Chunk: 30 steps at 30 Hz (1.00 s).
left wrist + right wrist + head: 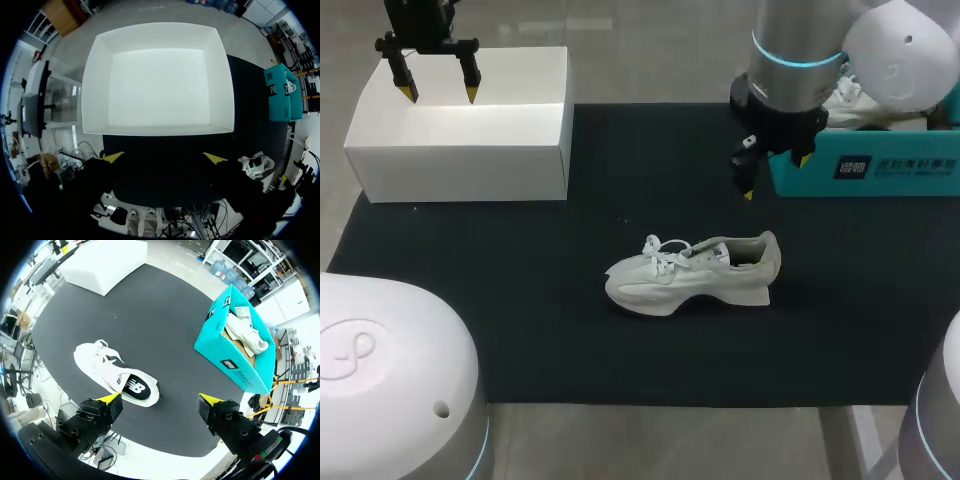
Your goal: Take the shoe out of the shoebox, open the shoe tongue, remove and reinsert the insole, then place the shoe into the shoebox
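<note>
Presently: left gripper (441, 97), fingers apart and holding nothing, above the white box (460, 150); right gripper (777, 177), likewise spread and unladen, just beside the teal shoebox (865, 172); white shoe (692, 272) on its sole on the black mat (520, 300), well apart from both grippers.

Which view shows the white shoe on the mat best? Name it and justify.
The right wrist view: the white shoe lies ahead of the right gripper, seen from above, laces and dark insole exposed. The head view shows it whole but side-on. The left wrist view catches it small and distorted, beside the left gripper.
</note>
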Each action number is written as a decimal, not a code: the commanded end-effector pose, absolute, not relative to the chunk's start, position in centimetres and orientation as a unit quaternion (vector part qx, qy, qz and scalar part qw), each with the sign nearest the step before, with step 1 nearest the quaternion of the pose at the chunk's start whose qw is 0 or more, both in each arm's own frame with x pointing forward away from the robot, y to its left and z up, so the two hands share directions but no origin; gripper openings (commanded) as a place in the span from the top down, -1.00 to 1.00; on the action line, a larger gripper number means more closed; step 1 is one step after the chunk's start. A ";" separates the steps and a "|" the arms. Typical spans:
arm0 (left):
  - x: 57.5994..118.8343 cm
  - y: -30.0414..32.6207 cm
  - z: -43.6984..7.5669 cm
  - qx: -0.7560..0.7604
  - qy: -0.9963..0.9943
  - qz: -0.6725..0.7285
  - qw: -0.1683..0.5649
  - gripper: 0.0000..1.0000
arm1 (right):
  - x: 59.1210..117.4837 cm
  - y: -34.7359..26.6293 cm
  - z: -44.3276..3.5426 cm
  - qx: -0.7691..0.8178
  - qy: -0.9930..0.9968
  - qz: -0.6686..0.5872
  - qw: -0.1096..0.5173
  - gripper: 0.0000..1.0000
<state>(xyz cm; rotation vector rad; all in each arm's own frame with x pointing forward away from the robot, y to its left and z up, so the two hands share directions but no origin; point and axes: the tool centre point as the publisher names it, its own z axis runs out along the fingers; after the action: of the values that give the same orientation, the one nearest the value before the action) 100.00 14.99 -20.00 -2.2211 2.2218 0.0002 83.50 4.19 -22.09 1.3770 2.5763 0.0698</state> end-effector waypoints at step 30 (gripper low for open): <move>100.0 15.0 -20.0 -0.707 0.707 0.000 0.000 -1.00 | 81.1 -0.4 -24.5 -0.063 0.891 0.431 0.128 -1.00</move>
<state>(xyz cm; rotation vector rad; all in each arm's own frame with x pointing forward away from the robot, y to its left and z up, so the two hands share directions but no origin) 100.00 14.99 -20.00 -2.2211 2.2217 0.0002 81.37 0.41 -23.98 0.1942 2.7978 0.2891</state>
